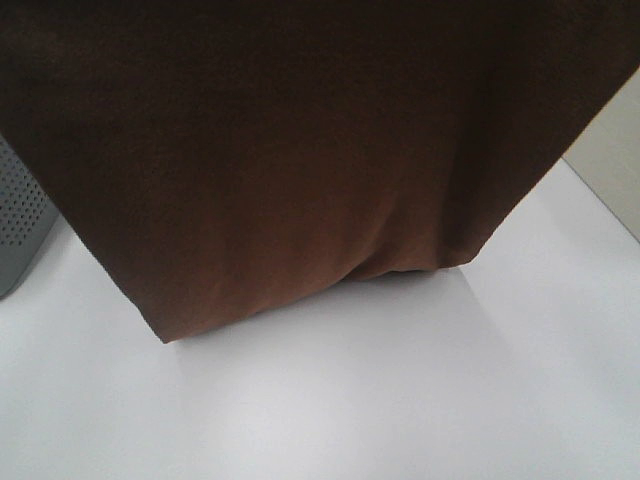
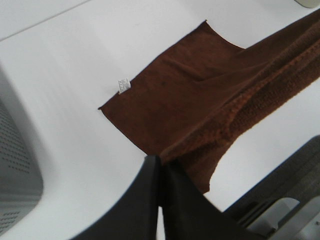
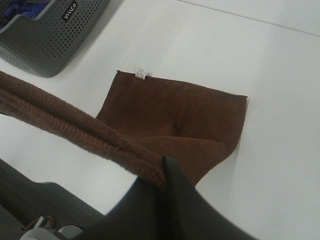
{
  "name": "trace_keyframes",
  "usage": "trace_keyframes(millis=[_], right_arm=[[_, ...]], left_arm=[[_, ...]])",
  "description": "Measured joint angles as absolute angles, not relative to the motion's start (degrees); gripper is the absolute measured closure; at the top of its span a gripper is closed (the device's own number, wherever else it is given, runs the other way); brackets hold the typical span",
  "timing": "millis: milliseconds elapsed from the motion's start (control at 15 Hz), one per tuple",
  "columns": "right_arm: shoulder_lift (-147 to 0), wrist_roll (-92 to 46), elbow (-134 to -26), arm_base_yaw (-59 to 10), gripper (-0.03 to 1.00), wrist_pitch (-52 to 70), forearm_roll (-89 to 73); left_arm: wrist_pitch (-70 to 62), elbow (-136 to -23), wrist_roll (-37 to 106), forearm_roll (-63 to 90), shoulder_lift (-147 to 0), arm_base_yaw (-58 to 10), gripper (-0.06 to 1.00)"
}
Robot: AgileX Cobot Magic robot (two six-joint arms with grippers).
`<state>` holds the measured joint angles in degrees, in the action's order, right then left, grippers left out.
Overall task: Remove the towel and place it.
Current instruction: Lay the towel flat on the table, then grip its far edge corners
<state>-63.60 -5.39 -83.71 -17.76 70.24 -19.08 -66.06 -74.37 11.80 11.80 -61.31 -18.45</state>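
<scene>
Both arms up, the towel [image 1: 300, 150] held between them. In the high camera it hangs so close to the lens that it fills most of the view. Neither arm shows there.

Left gripper [image 2: 160, 167]: jaws clenched, pinching the thick top hem of the towel. Right gripper [image 3: 167, 172]: the same, jaws clamped on the hem at the other end. No slack shows at either pinch.

Key relation: the held hem runs left to right, taut from one pair of jaws to the other. That puts the long axis of the towel across it, dropping from the jaws to the table [image 1: 350, 410]. The lower end already lies flat on the table. Both wrist cameras show that part spread out, with one soft fold. A small white tag [image 2: 123, 85] sits at its left corner, the side toward the basket [image 1: 20, 220].

The basket stands at the left edge of the scene, apart from the cloth. Something blue is inside it, too blurred to name.

Judgement: the towel is out of the basket, and the step in hand is laying it down. Neither arm is nearer, since each holds one top corner. The hem probably has to come down level, both ends together, away from the part already lying flat. Otherwise the cloth is likely to bunch on itself.
</scene>
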Motion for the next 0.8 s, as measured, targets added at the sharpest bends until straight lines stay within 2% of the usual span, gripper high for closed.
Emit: trace_keyframes(millis=[400,800], right_arm=[[-53.8,-5.3,-72.0,-17.2,0.96,70.2,-17.5],[-49.2,-5.4,-55.6,-17.1,0.96,70.1,-17.9]], left_arm=[[-66.8,-63.3,18.0,22.4,-60.8,-17.9,0.94],[-67.1,-49.9,23.5,27.7,-60.7,-17.8,0.94]])
